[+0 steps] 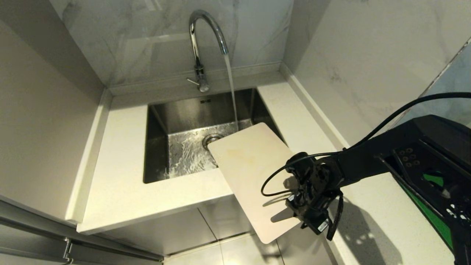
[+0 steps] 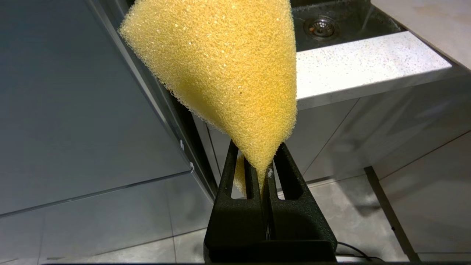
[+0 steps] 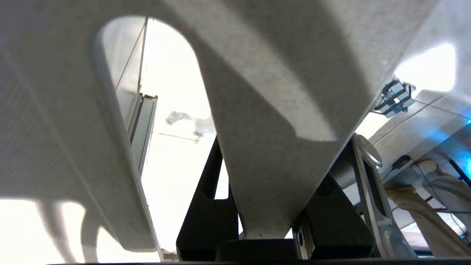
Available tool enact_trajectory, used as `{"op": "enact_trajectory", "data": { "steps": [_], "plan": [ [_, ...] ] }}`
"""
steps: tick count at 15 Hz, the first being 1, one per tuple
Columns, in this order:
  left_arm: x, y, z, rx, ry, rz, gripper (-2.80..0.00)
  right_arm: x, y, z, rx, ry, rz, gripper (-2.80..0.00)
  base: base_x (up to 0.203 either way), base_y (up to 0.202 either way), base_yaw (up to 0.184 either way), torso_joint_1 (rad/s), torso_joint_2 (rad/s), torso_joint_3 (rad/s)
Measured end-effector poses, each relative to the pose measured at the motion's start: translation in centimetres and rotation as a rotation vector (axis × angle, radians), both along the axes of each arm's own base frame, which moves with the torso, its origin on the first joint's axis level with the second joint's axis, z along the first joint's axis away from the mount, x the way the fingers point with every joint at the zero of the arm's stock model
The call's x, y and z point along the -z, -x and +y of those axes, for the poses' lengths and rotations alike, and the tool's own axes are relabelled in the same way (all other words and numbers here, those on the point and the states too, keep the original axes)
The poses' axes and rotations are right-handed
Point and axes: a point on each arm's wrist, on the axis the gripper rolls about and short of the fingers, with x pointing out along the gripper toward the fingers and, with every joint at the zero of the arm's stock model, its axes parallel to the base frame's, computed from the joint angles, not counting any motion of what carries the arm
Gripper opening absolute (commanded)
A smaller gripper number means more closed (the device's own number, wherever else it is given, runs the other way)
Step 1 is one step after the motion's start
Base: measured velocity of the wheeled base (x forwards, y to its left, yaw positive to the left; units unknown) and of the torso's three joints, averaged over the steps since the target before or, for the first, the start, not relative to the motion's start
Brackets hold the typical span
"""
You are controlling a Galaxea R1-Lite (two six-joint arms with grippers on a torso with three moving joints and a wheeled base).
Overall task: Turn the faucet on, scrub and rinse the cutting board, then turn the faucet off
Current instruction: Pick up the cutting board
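Note:
Water runs from the chrome faucet into the steel sink. The cream cutting board lies slanted over the sink's near right corner, its near end overhanging the counter's front edge. My right gripper is at the board's near right edge. In the right wrist view the right gripper is shut on the board beside its slot handle. My left gripper is out of the head view, raised above counter height in front of the counter, shut on a yellow sponge.
The pale stone counter surrounds the sink, with marble walls close behind and to the right. The faucet's thin lever sticks out to the left at its base. Grey cabinet fronts and a tiled floor lie below the counter edge.

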Motion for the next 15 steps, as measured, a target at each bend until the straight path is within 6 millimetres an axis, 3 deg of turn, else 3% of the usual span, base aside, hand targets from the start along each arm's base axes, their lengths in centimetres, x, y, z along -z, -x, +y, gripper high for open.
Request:
{"op": "enact_trajectory", "data": {
  "steps": [5, 15],
  "plan": [
    [0.0, 0.0, 0.0, 0.000, 0.000, 0.000, -2.80, -2.7, 1.3, -0.4, 0.003, -0.005, -0.021, -2.80, 0.000, 0.000, 0.000, 0.000, 0.00, 0.000],
    [0.0, 0.0, 0.0, 0.000, 0.000, 0.000, -2.80, -11.6, 6.8, -1.9, -0.024, -0.023, -0.178, -2.80, 0.000, 0.000, 0.000, 0.000, 0.00, 0.000]
  ]
}}
